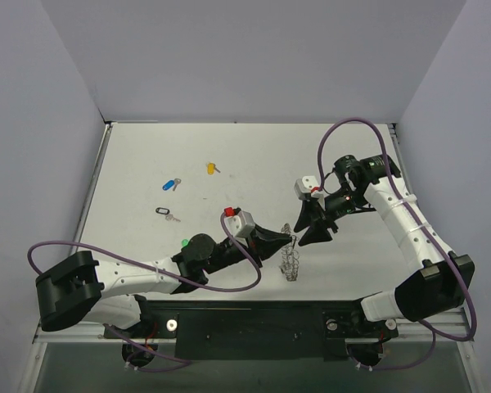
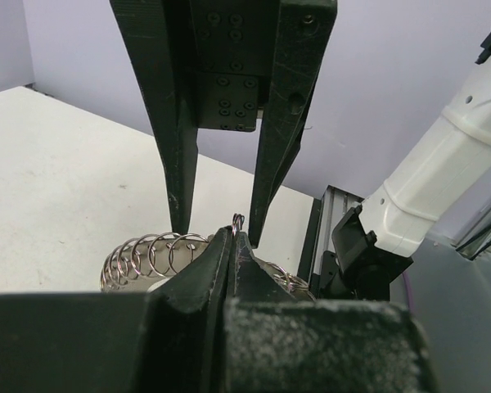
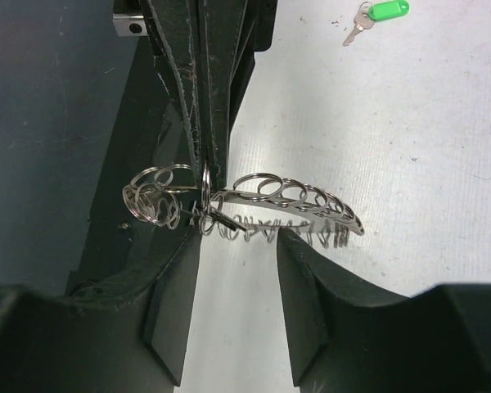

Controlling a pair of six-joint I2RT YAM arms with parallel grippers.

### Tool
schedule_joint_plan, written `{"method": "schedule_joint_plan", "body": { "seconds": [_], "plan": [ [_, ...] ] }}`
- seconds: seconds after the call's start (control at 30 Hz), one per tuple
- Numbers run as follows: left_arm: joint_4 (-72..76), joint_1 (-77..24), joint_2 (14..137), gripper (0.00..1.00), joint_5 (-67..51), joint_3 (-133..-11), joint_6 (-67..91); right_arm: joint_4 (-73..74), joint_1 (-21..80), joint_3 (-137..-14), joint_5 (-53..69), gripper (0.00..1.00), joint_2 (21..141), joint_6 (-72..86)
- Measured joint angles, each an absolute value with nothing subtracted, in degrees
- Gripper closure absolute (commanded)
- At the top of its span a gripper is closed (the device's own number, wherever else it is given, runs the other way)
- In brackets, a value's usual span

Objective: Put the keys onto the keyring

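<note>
Left hand (image 3: 206, 173) pinching the keyring, no key on it yet

Keyring (image 3: 286, 198): big coiled-wire loop, well above the tabletop (image 1: 352, 164), just ahead of the arm bases, centre-right. Left hand is shut tight on one strand and holds that edge up. The far side of the loop hangs clear of the surface. Right hand (image 3: 236, 246) comes in from the opposite side, jaws apart, straddling the wire right beside the pinch point. Nothing clamped in it as far as I can see. There's a small dark sliver at the coils next to the pinch, too small to say if it's a key or just wire.

Keys: green key (image 3: 378, 11) lies near the left forearm. Black key (image 1: 164, 213), blue key (image 1: 172, 184) and yellow key (image 1: 212, 168) are further out on the left half, well apart from the ring. I count only one black.

Progress call: early. The ring is presented and steadied; that's the done part. All four visible keys are loose, so picking up and threading each one is left.
</note>
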State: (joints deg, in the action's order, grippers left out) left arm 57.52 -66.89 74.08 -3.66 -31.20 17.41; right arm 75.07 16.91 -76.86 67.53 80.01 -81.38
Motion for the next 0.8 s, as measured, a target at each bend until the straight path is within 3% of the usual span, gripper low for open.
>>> {"method": "schedule_joint_plan", "body": {
  "seconds": [0.37,0.5,0.8],
  "plan": [
    [56.8,-66.9,74.1,1.00,-1.5,-31.2,17.5,75.1,16.9,-76.9,67.5,0.62,78.3,-81.3],
    [56.8,-66.9,74.1,1.00,-1.5,-31.2,17.6,75.1,16.9,-77.0,67.5,0.71,78.3,-81.3],
    [56.8,-66.9,74.1,1.00,-1.5,-31.2,17.8,75.1,17.0,-78.0,67.6,0.81,78.5,-81.2]
  ]
}}
